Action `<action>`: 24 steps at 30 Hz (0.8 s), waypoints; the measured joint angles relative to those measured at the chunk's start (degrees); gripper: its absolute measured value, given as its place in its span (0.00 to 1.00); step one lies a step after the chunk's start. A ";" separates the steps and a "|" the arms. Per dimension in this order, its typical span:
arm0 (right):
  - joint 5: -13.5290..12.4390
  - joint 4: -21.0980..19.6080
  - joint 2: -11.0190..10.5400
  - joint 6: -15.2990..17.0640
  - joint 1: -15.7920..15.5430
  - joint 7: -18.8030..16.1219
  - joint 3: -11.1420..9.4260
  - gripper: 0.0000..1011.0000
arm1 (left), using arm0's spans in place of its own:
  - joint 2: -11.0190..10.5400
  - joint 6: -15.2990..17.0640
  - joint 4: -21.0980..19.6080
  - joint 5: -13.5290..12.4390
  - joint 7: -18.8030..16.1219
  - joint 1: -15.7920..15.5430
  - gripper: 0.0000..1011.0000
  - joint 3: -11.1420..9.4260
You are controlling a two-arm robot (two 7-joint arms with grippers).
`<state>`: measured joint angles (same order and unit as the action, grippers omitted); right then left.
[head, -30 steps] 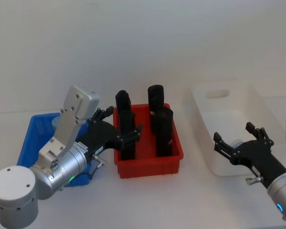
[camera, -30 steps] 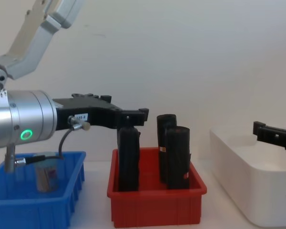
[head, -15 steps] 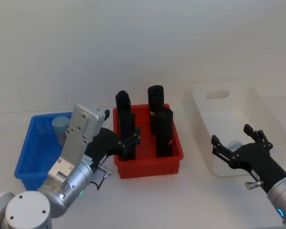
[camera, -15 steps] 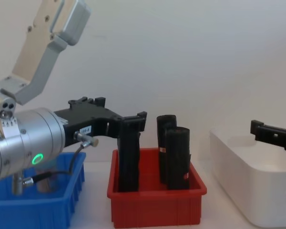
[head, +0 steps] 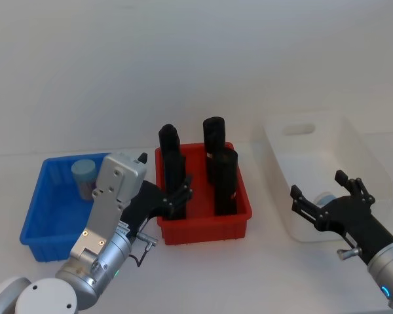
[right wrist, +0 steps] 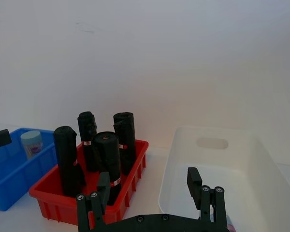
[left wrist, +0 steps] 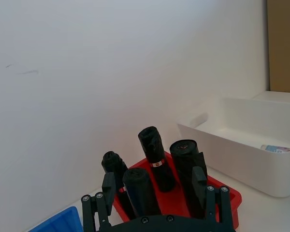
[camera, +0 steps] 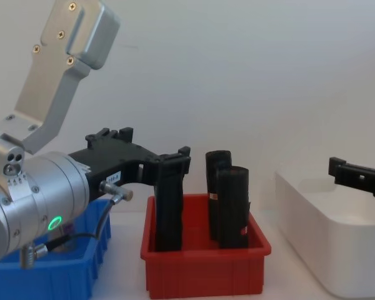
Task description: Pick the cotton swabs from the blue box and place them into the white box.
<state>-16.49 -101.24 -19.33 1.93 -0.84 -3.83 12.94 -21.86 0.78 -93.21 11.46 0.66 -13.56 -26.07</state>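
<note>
Status: partly done, by the evidence visible.

Blue box (head: 34, 210), left of the head view: one jar of cotton swabs (head: 83, 175) stands upright in its far corner, pale blue lid up. The right part of the box is hidden behind the left arm, so no count for that area can be given.

White box (head: 276, 154), right of the head view: at least one labelled jar (left wrist: 278, 149) lies on its side on the floor, seen at the right edge of the left wrist view. A pale blue shape also shows in the box just behind the right gripper in the head view. Whether it is the same jar cannot be told.

Left gripper (left wrist: 153, 181): fingers spread wide, nothing between them. It sits at lower centre-left of the head view, against the near left corner of the red bin (head: 203, 233) holding the upright black rolls (head: 214, 140), beside the blue box and not over it.

Right gripper (head: 319, 191): fingers spread wide, empty, hovering over the near end of the white box at lower right.

Assessment: one or more transfers complete, and at least the one upright jar left to carry across. Neither tool holds anything.
</note>
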 joint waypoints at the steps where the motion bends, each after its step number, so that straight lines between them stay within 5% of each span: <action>1: 0.01 0.00 0.00 0.01 0.00 0.00 0.00 0.99 | 0.00 0.00 0.00 0.00 0.00 0.00 0.99 0.00; 24: 0.31 1.68 0.55 -0.05 1.22 -1.20 -0.02 0.99 | -0.03 0.01 0.04 0.02 -0.05 -0.03 0.99 0.05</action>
<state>-16.19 -99.56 -18.78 1.88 0.38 -5.03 12.92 -21.90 0.79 -93.18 11.48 0.61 -13.59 -26.02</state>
